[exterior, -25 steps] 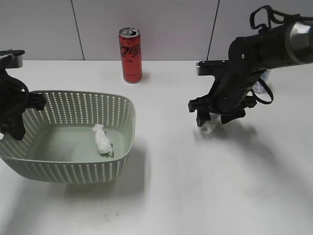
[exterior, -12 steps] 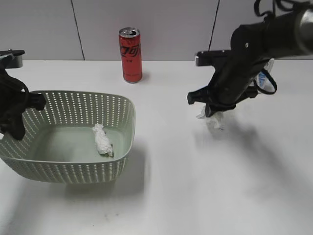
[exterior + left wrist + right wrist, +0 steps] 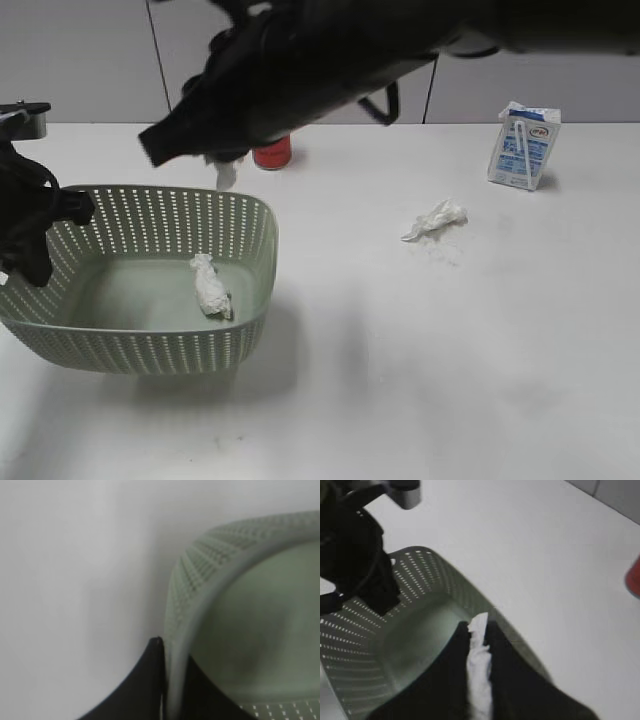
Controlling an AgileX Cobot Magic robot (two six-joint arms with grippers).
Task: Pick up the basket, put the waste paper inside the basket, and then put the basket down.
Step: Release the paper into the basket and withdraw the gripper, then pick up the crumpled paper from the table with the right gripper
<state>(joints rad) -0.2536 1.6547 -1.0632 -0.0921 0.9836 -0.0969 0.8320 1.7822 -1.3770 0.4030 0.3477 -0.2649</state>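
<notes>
The pale green basket (image 3: 140,340) sits at the left, tilted, with one waste paper wad (image 3: 209,287) inside. My left gripper (image 3: 30,235) is shut on the basket's left rim (image 3: 175,680). My right gripper (image 3: 224,168) has reached across to the basket's far right corner and is shut on a white waste paper wad (image 3: 480,665), held above the basket rim (image 3: 440,565). Another waste paper wad (image 3: 434,219) lies on the table at the right.
A red drink can (image 3: 271,152) stands behind the basket, mostly hidden by my right arm. A blue-and-white drink carton (image 3: 524,145) stands at the far right. The table is white.
My right gripper lifted one wad off the table at the right and swung left to above the basket. One wad stayed on the table. The carton came into view.
</notes>
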